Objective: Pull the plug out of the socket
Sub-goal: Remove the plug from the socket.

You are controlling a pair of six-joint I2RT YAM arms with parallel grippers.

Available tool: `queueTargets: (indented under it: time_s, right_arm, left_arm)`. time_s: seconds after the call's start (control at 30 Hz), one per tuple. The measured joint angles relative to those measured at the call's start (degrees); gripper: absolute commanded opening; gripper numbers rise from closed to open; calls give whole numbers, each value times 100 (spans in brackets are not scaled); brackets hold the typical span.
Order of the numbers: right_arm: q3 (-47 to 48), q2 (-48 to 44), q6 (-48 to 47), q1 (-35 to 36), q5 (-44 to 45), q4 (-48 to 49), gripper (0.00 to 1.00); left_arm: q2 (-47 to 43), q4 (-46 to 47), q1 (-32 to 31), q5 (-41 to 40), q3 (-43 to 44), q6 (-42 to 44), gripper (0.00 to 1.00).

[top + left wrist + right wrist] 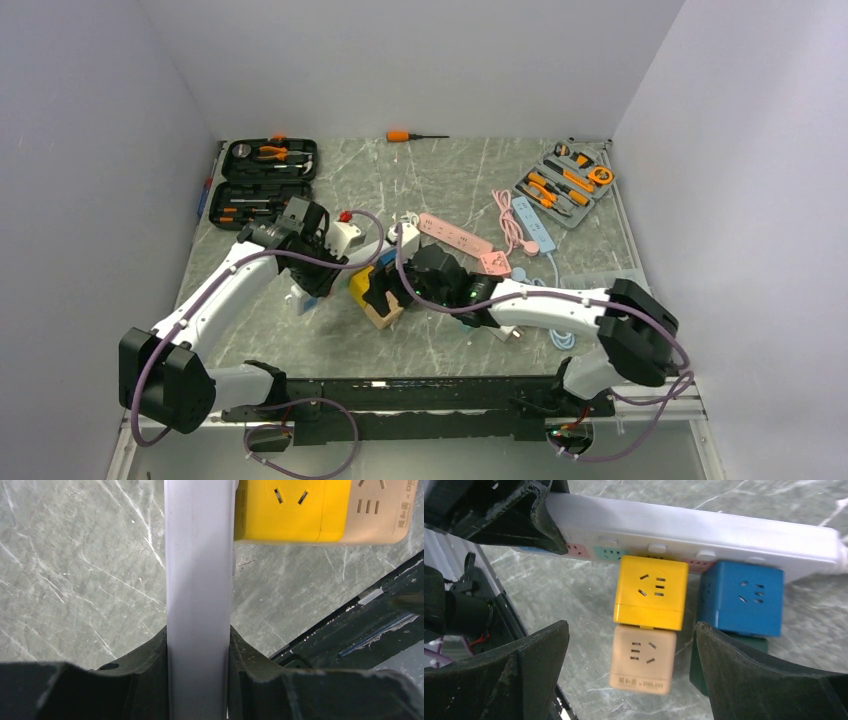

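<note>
Starting at the left gripper [199, 645] — pinched tight on the white power strip [199, 555], with one finger [150, 655] pressed against each long side. Nothing but strip between those pads, and grey marble table [75, 580] behind it.

Over to the right gripper [631, 630] — spread wide and gripping nothing. Brackets the stack of cubes: one finger [534, 665] well off to the left of it, the other down by the lower corner of the blue cube [741, 600]. Impossible to say whether that one touches. Clear daylight on both sides of the yellow one.

Now the task's thing: the yellow cube plug [651, 592], seated in the strip's socket row about halfway along, jutting out sideways from it. Carries a beige cube [641, 660] on its outer face, the pair lined up end to end. Just beside it sits the blue cube, also against the strip, with a dark green block [751, 643] peeking out beyond it.

Wider now, from the overhead view. Both grippers meet near the middle of the table. Further back:
- a black tool case [268, 182] lying open at the far left
- an orange-handled screwdriver [410, 135] by the back wall
- a pink strip [460, 240] and a pale blue strip [535, 222] lying mid-table
- a grey tool tray [565, 185] at the far right
</note>
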Motion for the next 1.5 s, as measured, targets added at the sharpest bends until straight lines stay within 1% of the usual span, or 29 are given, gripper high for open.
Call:
queueTargets:
  time_s: [0.2, 0.67, 0.8, 0.93, 1.0, 1.07, 1.13, 1.23, 1.4, 1.43, 1.5]
  right_arm:
    - [374, 789, -76, -50, -560, 90, 98]
    - [811, 1480, -92, -219, -861, 240, 97]
    - [811, 1700, -52, -216, -1110, 299, 96]
    - [813, 1838, 11, -240, -1322, 393, 92]
    - [852, 1904, 28, -251, -1373, 404, 87]
    - [905, 1976, 33, -264, -1397, 417, 78]
    - [938, 2015, 44, -284, -1401, 420, 69]
    - [942, 2055, 79, -343, -1405, 415, 50]
    - [966, 2061, 133, -372, -1434, 369, 24]
    - [966, 2061, 136, -372, -1427, 367, 20]
    - [966, 2061, 155, -372, -1390, 367, 15]
  left_arm:
    - [-2, -131, 20, 48, 0, -98, 0]
    - [-48, -293, 22, 107, 127, -229, 0]
    - [-79, -297, 17, 136, 162, -227, 0]
    - [-83, -297, 17, 146, 162, -232, 0]
    - [-83, -308, 17, 131, 164, -238, 0]
    - [-83, -332, 35, 94, 173, -280, 0]
    - [-83, -354, 48, 83, 188, -306, 0]
    - [-83, -376, 57, 81, 192, -334, 0]
    - [-83, -354, 46, 46, 192, -317, 0]
    - [-83, -341, 31, 17, 192, -317, 0]
    - [-85, -313, 9, -44, 192, -317, 0]
